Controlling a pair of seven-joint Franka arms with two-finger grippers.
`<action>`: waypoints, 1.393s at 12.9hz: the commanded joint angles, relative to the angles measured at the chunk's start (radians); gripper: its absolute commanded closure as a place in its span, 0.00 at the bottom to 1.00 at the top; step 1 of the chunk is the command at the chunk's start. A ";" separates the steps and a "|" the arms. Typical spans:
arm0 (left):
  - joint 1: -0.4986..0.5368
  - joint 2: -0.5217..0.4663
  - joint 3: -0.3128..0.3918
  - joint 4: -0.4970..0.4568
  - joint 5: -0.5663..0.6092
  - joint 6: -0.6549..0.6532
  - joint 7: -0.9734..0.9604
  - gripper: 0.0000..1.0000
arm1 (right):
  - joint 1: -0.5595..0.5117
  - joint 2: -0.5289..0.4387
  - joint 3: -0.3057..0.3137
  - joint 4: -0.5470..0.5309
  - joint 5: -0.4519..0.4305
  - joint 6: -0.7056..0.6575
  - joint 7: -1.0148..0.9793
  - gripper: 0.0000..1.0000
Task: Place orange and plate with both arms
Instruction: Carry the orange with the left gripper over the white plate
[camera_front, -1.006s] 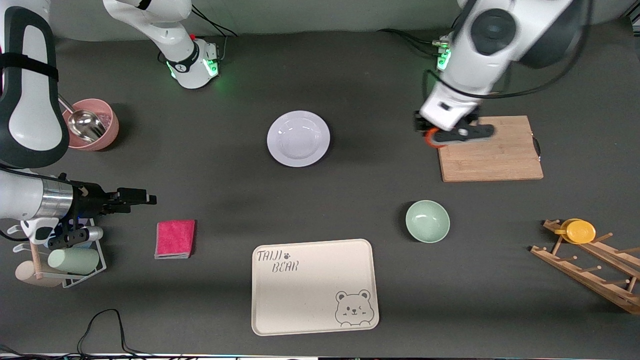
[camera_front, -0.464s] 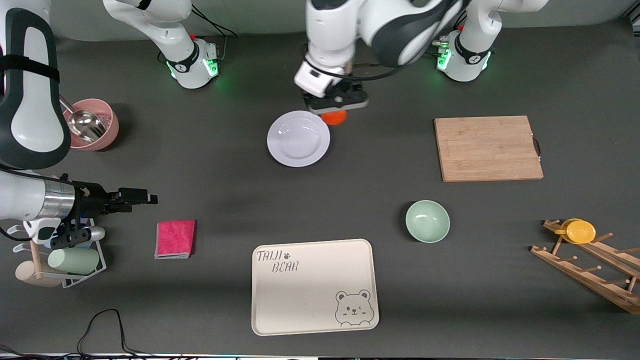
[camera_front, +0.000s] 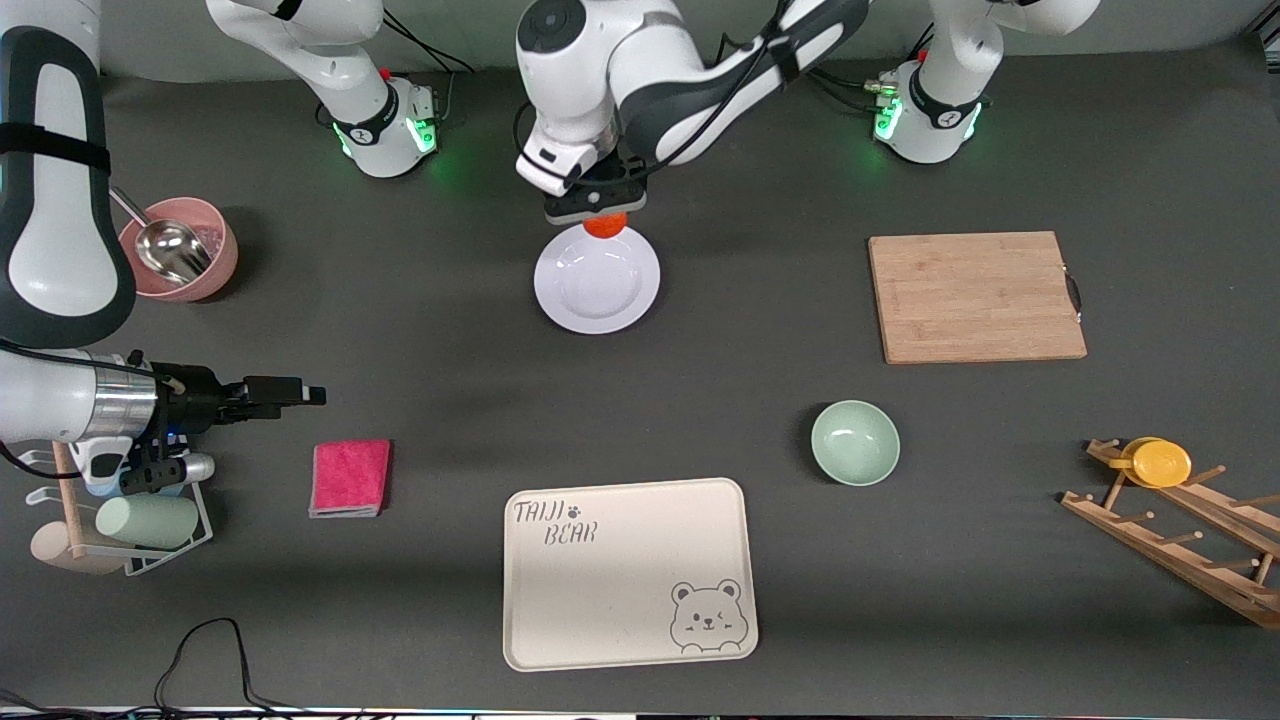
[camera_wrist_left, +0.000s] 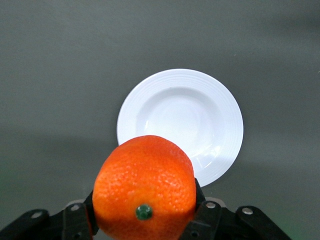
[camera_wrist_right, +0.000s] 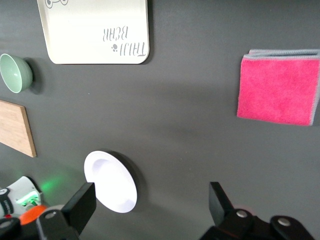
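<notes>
Plate (camera_front: 597, 280) and orange (camera_front: 605, 226) are the task items, yet the cream bear tray (camera_front: 628, 573) is the largest object present; it lies flat at the table edge nearest the front camera, printed with a bear face and lettering. The bamboo cutting board (camera_front: 977, 297) lies toward the left arm's end, farther from the camera than the pale green bowl (camera_front: 855, 442). A wooden rack (camera_front: 1180, 535) stands at that same end, carrying a yellow cup (camera_front: 1160, 463).

The plate, white and round, rests flat on the dark table (camera_front: 450, 320) about midway between the two ends, farther from the camera than the tray. It carries nothing in its well.

A pink bowl (camera_front: 185, 250) with a metal scoop (camera_front: 165, 245) inside stands toward the right arm's end. A folded pink cloth (camera_front: 350, 477) lies nearer the camera, beside a wire rack (camera_front: 150, 520) holding a pale green cylinder.

The left gripper (camera_front: 597, 203) hangs over the plate's rim on the side toward the robot bases. Its fingers (camera_wrist_left: 210, 220) pinch the orange from both sides; the left wrist view shows the fruit gripped firmly, its green stem scar facing the lens, with the plate below it. The orange is in the air, clear of the plate.

The right gripper (camera_front: 295, 393) waits over bare table, beside the pink cloth and near the wire rack. Its fingers (camera_wrist_right: 82, 205) are spread wide and hold nothing.
</notes>
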 joint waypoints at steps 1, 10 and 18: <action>-0.073 0.082 0.083 0.053 0.027 0.065 -0.021 0.51 | -0.004 -0.020 -0.005 -0.049 0.059 -0.001 -0.013 0.00; -0.188 0.231 0.223 0.041 0.066 0.242 -0.028 0.51 | -0.025 -0.014 -0.019 -0.074 0.106 0.000 -0.093 0.00; -0.236 0.276 0.249 0.030 0.067 0.295 -0.039 0.24 | -0.027 -0.011 -0.019 -0.072 0.106 0.000 -0.108 0.00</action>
